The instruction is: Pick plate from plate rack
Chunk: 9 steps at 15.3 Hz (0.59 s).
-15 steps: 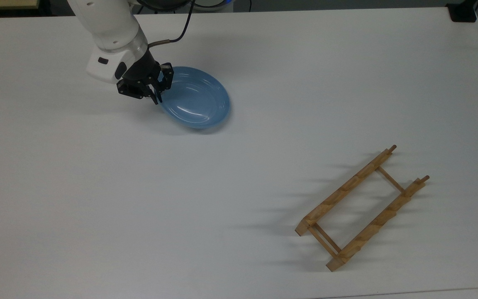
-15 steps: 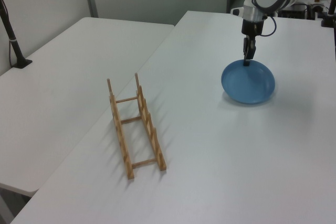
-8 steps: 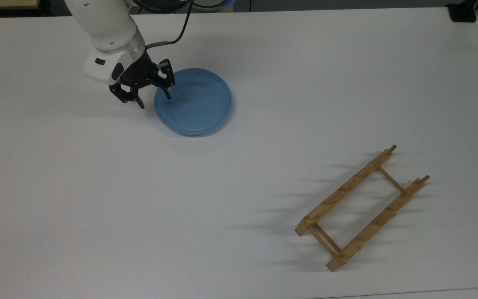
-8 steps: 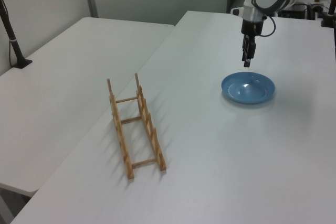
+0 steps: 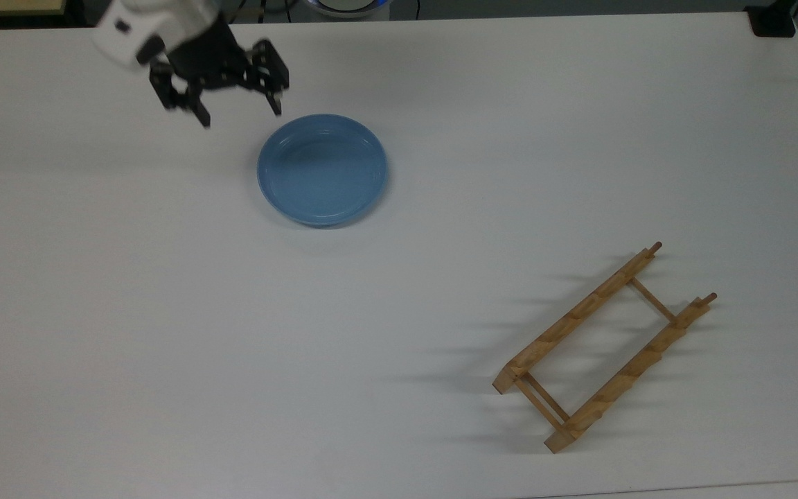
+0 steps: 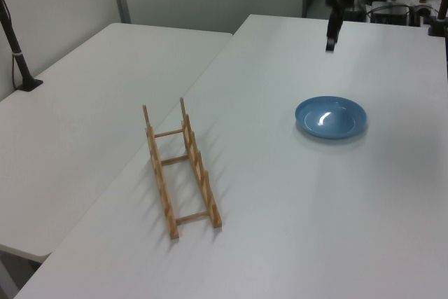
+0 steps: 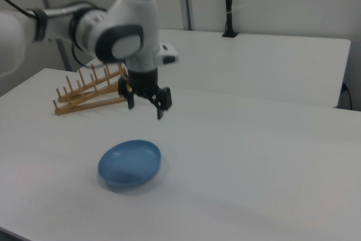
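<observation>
gleaming round blue plate, flat

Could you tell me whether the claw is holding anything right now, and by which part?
Nothing is held. The claw is open and empty above the table, apart from the plate, which lies flat on the table.

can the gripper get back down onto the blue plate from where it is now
Probably yes. The open black two-finger gripper hangs above the round light-blue plate, which lies flat on the white table, apart from the light-wood rack.
</observation>
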Motion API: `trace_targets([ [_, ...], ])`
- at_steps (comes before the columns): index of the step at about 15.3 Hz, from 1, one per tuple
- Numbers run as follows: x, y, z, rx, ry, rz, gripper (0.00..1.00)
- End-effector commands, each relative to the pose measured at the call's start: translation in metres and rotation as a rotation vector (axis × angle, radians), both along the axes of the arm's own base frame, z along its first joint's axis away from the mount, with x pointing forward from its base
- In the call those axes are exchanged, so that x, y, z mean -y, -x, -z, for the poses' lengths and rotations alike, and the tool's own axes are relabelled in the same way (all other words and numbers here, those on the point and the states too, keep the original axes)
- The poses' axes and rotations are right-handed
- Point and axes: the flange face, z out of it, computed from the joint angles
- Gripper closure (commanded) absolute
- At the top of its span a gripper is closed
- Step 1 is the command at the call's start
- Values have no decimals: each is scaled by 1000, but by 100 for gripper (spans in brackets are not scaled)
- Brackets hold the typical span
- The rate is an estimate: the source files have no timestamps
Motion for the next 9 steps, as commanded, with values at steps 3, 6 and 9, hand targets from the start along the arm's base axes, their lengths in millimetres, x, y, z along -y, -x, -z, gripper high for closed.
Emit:
trace_targets([
  [3, -31, 14, -98, -12, -26, 286, 0],
  [6, -53, 24, -118, -9, -24, 322, 0],
  [9, -63, 23, -145, 31, 6, 322, 0],
])
